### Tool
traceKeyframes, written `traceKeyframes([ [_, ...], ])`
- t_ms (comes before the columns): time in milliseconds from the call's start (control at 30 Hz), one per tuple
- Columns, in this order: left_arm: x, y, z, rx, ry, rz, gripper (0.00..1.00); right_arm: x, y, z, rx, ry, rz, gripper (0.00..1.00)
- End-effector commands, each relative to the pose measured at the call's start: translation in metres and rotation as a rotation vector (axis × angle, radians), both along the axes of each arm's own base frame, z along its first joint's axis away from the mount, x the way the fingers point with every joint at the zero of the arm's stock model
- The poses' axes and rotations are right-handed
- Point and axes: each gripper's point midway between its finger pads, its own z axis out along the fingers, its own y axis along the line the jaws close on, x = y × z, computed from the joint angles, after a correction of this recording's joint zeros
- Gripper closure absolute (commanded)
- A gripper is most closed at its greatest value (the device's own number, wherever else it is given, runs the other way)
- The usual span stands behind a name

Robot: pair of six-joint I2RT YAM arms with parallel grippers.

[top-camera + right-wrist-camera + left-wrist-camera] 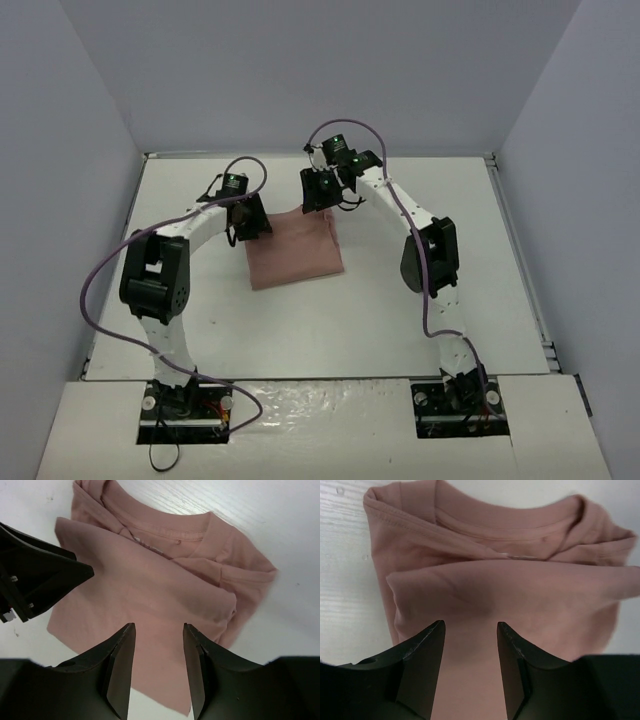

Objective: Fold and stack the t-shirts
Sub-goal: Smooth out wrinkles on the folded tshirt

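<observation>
Plain walls box in the counter. A pink t-shirt, folded into a rectangle, collar showing, lies mid-counter. Left fingers and right fingers hang apart over its far edge, gripping nothing.

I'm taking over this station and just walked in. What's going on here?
Two robot arms are working on a dusty-pink t-shirt that lies on the white table. The shirt is already folded into a compact rectangle, with its collar showing. The left gripper and the right gripper both hover above the shirt's far side, jaws open and holding nothing. No second shirt is in view.
</observation>
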Motion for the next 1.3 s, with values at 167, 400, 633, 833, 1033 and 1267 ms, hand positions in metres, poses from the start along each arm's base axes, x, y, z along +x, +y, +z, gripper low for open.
traceKeyframes([
  [167,0.049,0.017,0.019,-0.009,-0.132,0.030,0.57,0.048,-0.030,-0.038,0.066,-0.002,-0.061,0.61],
  [400,0.049,0.018,0.075,0.001,-0.241,-0.021,0.57,0.054,-0.040,0.027,0.123,-0.097,-0.087,0.62],
  [633,0.009,0.001,0.142,-0.125,-0.303,-0.084,0.57,0.008,-0.033,0.092,0.252,-0.084,-0.029,0.61],
  [833,-0.042,-0.021,0.100,-0.287,-0.156,-0.137,0.57,-0.051,-0.022,0.055,0.331,0.086,0.037,0.61],
  [1033,-0.077,-0.021,0.037,-0.295,-0.022,-0.149,0.57,-0.089,-0.022,-0.003,0.400,0.190,0.039,0.61],
  [1267,-0.101,-0.004,-0.034,-0.217,0.150,-0.110,0.57,-0.131,-0.063,-0.105,0.292,0.304,-0.043,0.63],
])
